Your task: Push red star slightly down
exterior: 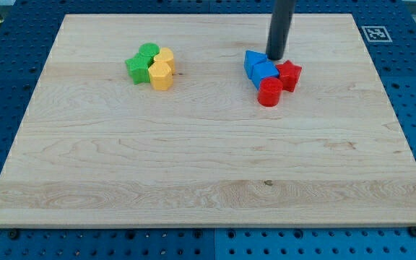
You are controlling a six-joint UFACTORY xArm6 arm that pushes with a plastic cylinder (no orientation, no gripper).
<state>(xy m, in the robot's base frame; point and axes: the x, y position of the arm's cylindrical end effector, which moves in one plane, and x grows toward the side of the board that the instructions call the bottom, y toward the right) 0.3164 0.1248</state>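
The red star (290, 74) lies on the wooden board (208, 166) right of centre near the view's top. It touches a red round block (270, 92) at its lower left and a blue block (265, 72) at its left. Another blue block (252, 63) sits further left. My tip (276, 57) stands just above and left of the red star, at the top edge of the blue blocks, close to the star's upper left.
A second cluster lies to the view's left: two green blocks (143, 61) and two yellow blocks (162, 68), touching each other. A fiducial tag (373, 33) is off the board's top right corner.
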